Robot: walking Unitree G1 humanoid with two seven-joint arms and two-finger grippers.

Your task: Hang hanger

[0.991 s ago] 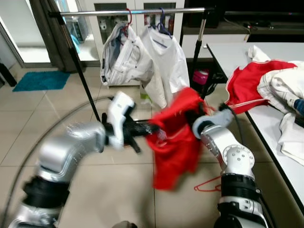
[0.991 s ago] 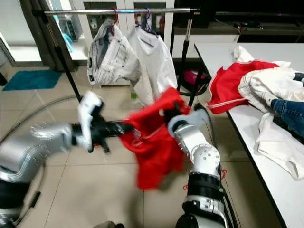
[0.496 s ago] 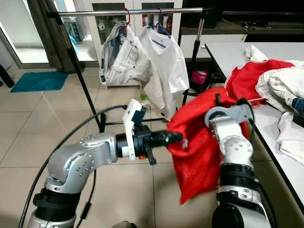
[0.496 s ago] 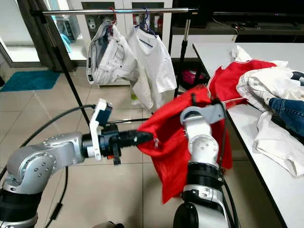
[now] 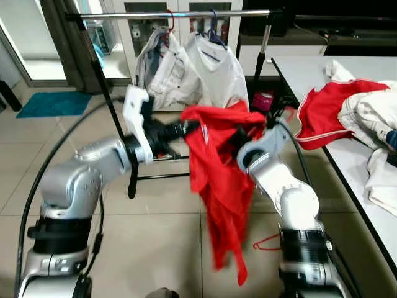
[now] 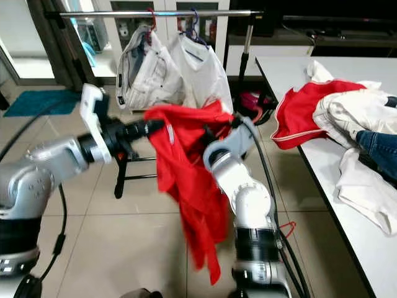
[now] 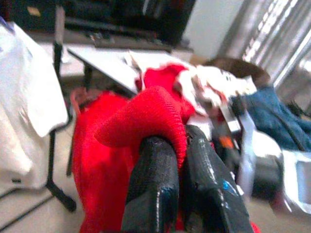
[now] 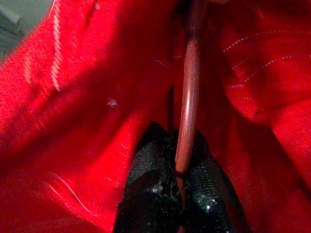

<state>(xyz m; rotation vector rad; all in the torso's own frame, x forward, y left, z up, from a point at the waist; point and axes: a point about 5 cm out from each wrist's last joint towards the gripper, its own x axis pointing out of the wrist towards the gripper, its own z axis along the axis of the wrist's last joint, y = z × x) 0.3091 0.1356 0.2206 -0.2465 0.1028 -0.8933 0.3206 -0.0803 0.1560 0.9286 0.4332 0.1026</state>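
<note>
So both arms are up with the red shirt (image 5: 217, 180) strung between them. The left gripper (image 5: 186, 127) has its jaws clenched on a bunched fold at the shirt's shoulder, and the right gripper (image 8: 182, 170) is clamped on the thin red hanger (image 8: 187, 97), which is buried inside the fabric right above those jaws. The rail (image 5: 180, 13) sits above and beyond both sets of jaws, already carrying a white shirt (image 5: 214, 71) and a pale garment (image 5: 161, 74). My worry is the hook: I can't see it, so if it's wrapped in cloth it'll just bump the rail instead of catching. That rod also looks pinched pretty narrowly, so it could twist in the jaws. And the long tail hanging below them could snag the white shirt.
</note>
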